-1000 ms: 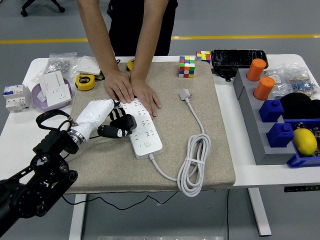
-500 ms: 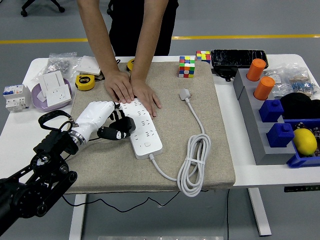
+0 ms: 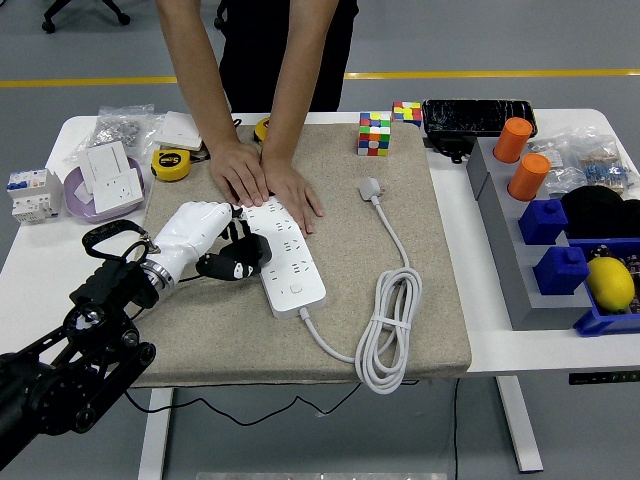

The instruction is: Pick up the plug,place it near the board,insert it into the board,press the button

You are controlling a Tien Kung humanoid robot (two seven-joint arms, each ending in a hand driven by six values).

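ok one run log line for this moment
left hand: shut on black plug at power strip | person's hands: pressing strip's far end | right hand: out of view

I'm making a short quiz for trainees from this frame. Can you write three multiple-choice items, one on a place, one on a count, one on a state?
1. Where does the white plug lie?
A. on the beige mat, right of the power strip
B. in the purple bowl
C. in the blue bin

2. How many orange cylinders stand at the right?
A. one
B. two
C. four

3. What are the person's hands doing?
A. lifting the cable
B. pressing flat on the power strip's far end
C. holding a cube

Answers: 1 A, it rests on the mat. 2 B, two stand together. 3 B, both palms lie on the power strip.
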